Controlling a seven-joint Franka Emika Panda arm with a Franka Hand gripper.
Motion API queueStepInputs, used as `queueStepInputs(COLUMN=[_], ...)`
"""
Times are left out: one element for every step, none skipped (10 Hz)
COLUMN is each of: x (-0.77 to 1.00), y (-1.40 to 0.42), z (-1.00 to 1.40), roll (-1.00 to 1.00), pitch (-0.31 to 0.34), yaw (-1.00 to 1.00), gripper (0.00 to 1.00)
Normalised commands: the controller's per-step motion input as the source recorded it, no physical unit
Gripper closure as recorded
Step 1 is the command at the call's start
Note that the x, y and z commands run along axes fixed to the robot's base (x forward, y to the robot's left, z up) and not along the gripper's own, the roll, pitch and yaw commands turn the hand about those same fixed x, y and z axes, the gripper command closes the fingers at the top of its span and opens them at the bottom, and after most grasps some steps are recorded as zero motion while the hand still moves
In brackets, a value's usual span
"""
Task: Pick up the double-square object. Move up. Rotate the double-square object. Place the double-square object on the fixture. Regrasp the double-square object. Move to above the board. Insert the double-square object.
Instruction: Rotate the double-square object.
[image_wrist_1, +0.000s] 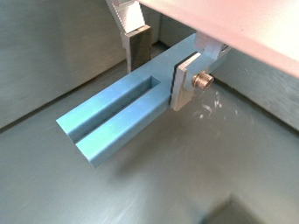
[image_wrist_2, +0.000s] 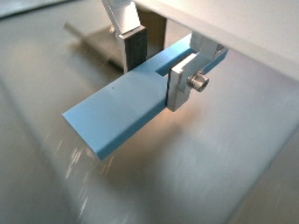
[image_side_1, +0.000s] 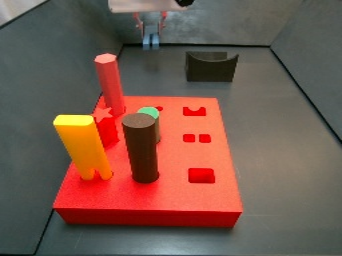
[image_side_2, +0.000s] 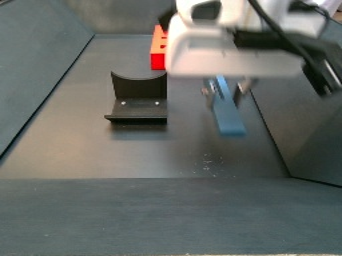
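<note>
The double-square object (image_wrist_1: 111, 118) is a slate-blue bar with a slot between its two prongs. It sticks out level from my gripper (image_wrist_1: 158, 79), whose silver fingers (image_wrist_1: 183, 83) close on its sides near its middle. In both wrist views it hangs just above the grey floor, and it shows plain-faced in a wrist view (image_wrist_2: 117, 114). In a side view the gripper (image_side_2: 222, 90) holds the peg (image_side_2: 231, 118) to the right of the fixture (image_side_2: 136, 100). In a side view the peg (image_side_1: 148, 42) hangs behind the red board (image_side_1: 201, 205), left of the fixture (image_side_1: 210, 65).
On the board stand a yellow two-legged peg (image_side_1: 83, 145), a dark brown cylinder (image_side_1: 139, 148), a red hexagonal peg (image_side_1: 110, 85) and a green piece (image_side_1: 150, 114). Grey walls enclose the floor (image_side_2: 134, 160). The board's edge (image_side_2: 156, 50) shows behind the fixture.
</note>
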Motion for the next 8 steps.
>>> queueStepInputs(x=[0.06, 0.02, 0.00, 0.02, 0.04, 0.03, 0.03, 0.03], y=[-0.44, -0.24, 0.00, 0.04, 0.04, 0.03, 0.03, 0.03], z=[0.43, 0.29, 0.00, -0.11, -0.08, -0.05, -0.04, -0.03], roll=[0.08, 0.12, 0.00, 0.00, 0.00, 0.00, 0.00, 0.00], pitch=[0.059, 0.058, 0.000, 0.000, -0.002, -0.003, -0.003, -0.004], yaw=[0.03, 0.03, -1.00, -1.00, -1.00, -1.00, -1.00, -1.00], gripper=[1.00, 1.00, 1.00, 1.00, 1.00, 1.00, 1.00, 1.00])
